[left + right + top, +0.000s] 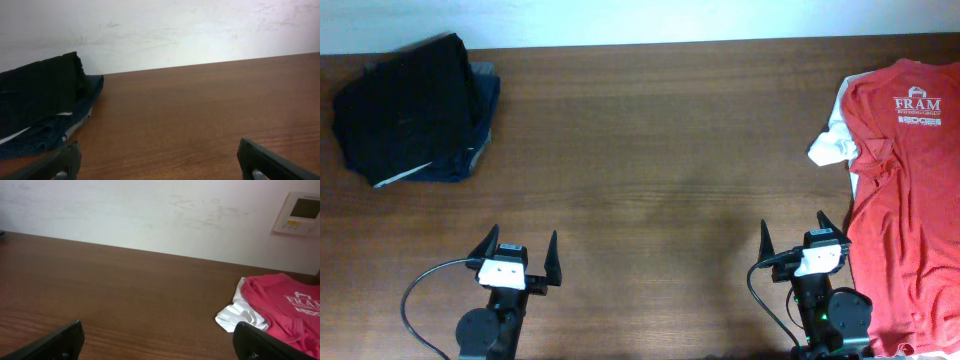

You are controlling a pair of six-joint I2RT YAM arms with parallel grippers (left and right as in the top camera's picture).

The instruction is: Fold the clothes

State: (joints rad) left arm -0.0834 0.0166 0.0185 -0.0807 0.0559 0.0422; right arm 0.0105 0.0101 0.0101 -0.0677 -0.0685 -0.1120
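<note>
The red-orange T-shirt (905,190) with a white "FRAM" chest logo lies spread along the table's right edge, logo side up, partly cut off by the frame. It also shows in the right wrist view (285,305). A plain white shirt (830,140) peeks out from under its left side. My right gripper (792,238) is open and empty, just left of the T-shirt's lower part. My left gripper (520,246) is open and empty at the front left, far from the T-shirt.
A pile of black and navy garments (415,110) sits at the back left corner, also in the left wrist view (40,110). The brown wooden table (650,150) meets a white wall behind. A wall controller (300,212) hangs at the right.
</note>
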